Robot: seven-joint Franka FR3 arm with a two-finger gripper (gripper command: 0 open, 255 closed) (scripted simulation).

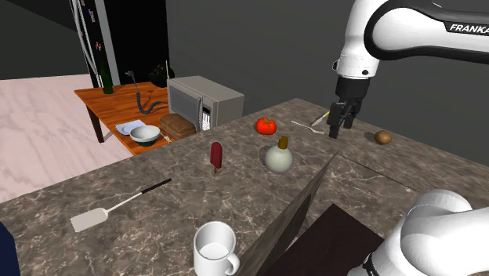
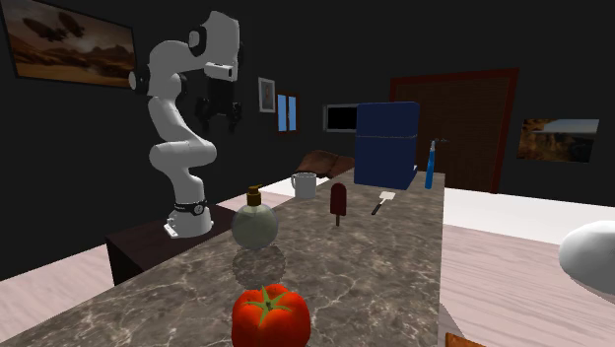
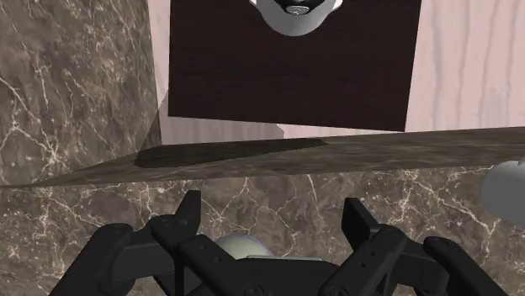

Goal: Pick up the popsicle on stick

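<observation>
Brown-veined, marble-look stone countertop point(image 1: 94, 184) carries everything here, and the white Franka arm with dark joints point(image 1: 407, 31) reaches over its far side. Its all-black two-finger gripper point(image 1: 340, 128) hangs well above the stone. In the wrist view the jaws stand wide apart with nothing clasped between them. The round pale flask with a brown stopper point(image 1: 278, 157) sits between the gripper and the target, and the red tomato with a green stalk point(image 1: 266, 125) lies just beyond the flask. The dark red popsicle on its stick point(image 1: 215, 155) stands upright on the bare stone. It is to the shoulder view's left of the flask and well apart from the gripper. The step in hand looks like the approach, with nothing grasped yet. To do it well, the hand should probably travel at height, so the fingers pass over the flask's stopper rather than clip it. Once centred over the popsicle, it should descend straight down. Keeping the jaws wide until they straddle the slim body, and closing across its flat faces, seems safest. An off-centre touch could tip so narrow an upright thing.
</observation>
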